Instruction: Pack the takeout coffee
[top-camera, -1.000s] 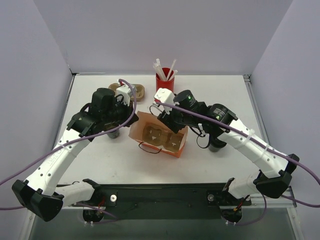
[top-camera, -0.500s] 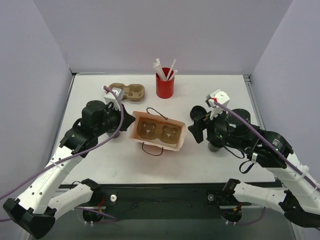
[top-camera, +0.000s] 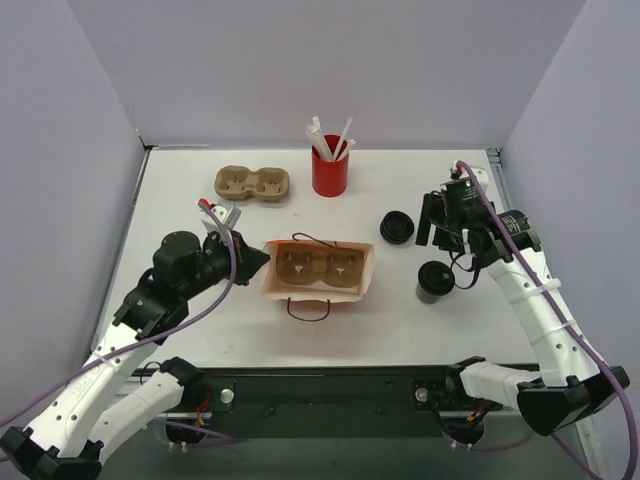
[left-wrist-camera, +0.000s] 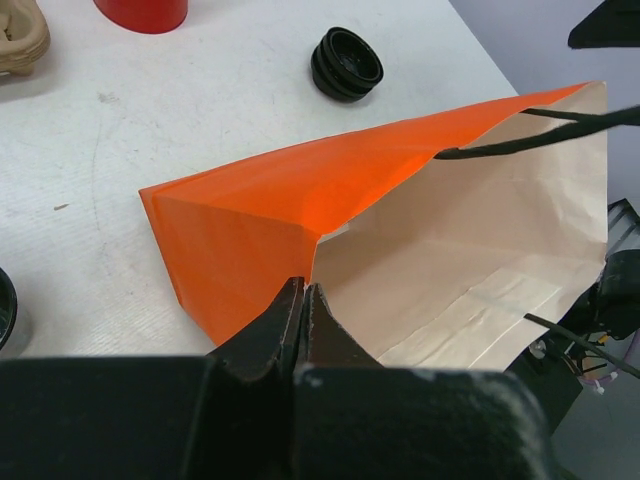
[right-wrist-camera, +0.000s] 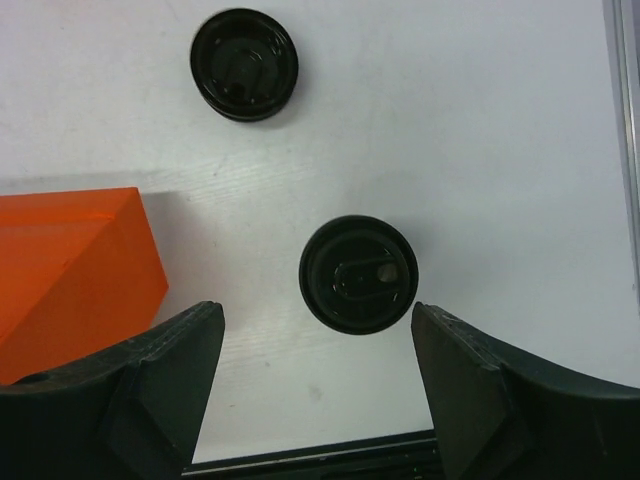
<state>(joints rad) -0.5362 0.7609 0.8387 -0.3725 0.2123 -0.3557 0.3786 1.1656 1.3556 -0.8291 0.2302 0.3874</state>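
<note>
The orange paper bag (top-camera: 366, 276) lies open in the middle of the table with a tan cup carrier (top-camera: 318, 265) inside. My left gripper (top-camera: 262, 261) is shut on the bag's left edge; in the left wrist view its jaws (left-wrist-camera: 303, 300) pinch the paper where the orange wall (left-wrist-camera: 290, 200) meets the tan inside. A stack of black lids and a dark takeout coffee cup stand to the right of the bag, the lids farther back (top-camera: 397, 228) and the cup nearer (top-camera: 435, 282). My right gripper (top-camera: 432, 232) hangs open above them, holding nothing. From the right wrist, the cup (right-wrist-camera: 360, 273) shows between the spread fingers (right-wrist-camera: 318, 315).
A red cup of white straws (top-camera: 329, 172) stands at the back middle. A second tan carrier (top-camera: 252, 183) lies at the back left. A dark round thing (left-wrist-camera: 5, 310) shows partly at the left edge of the left wrist view. The table's near edge (right-wrist-camera: 330, 455) runs just below the right fingers.
My right gripper has drawn back from the bag to the right and opened. The left arm pulled back toward the near left, still pinching the bag, which turned square to the table.
</note>
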